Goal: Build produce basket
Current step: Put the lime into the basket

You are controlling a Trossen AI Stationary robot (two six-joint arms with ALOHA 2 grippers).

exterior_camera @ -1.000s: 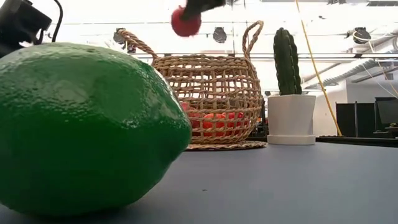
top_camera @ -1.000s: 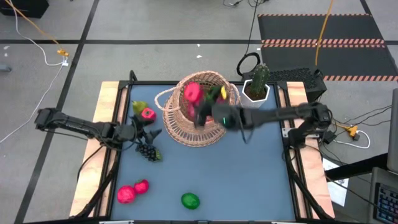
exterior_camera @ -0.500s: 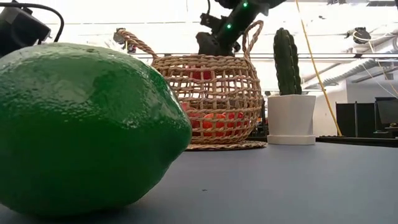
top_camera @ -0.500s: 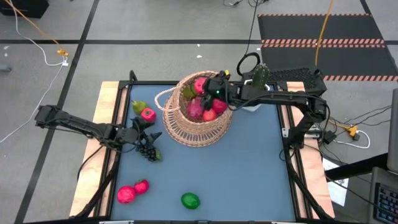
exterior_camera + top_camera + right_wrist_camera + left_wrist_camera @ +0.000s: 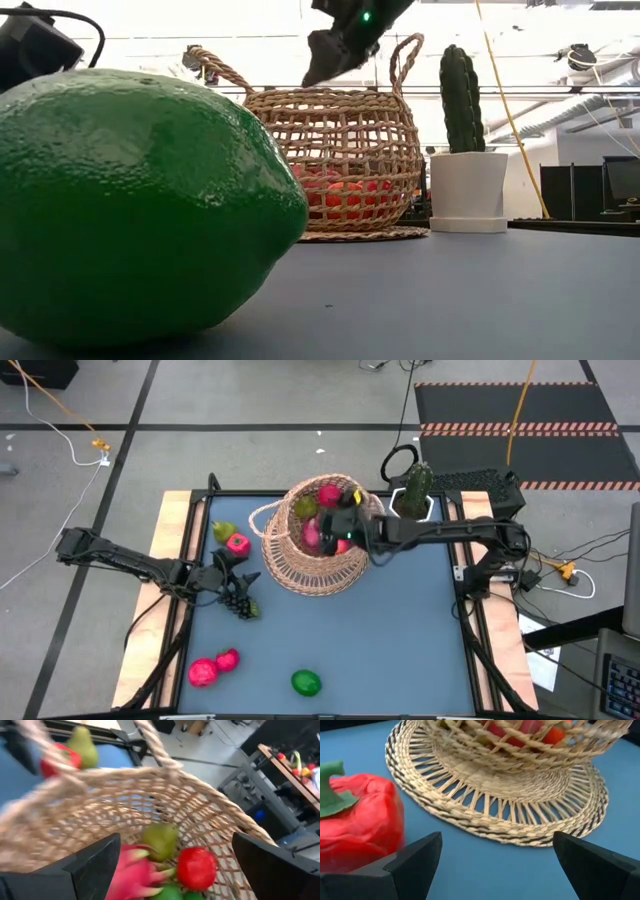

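From above: hovering over the basket (image 5: 315, 540) at the table's far middle, the right gripper (image 5: 338, 526) spread wide and gripping nothing, with fruit (image 5: 329, 496) lying inside; waiting low beside the grapes (image 5: 236, 603), the left gripper (image 5: 232, 575) gaping and carrying nothing. Down at table level: looming close, 1 green lime (image 5: 140, 205), basket and cactus (image 5: 460, 98) standing behind. Through the right wrist: resting in the basket, pear (image 5: 159, 840), apple (image 5: 196, 868), dragon fruit (image 5: 131, 875).

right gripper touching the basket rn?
Apart. Low view: right gripper hangs above the basket rim, background visible between them.
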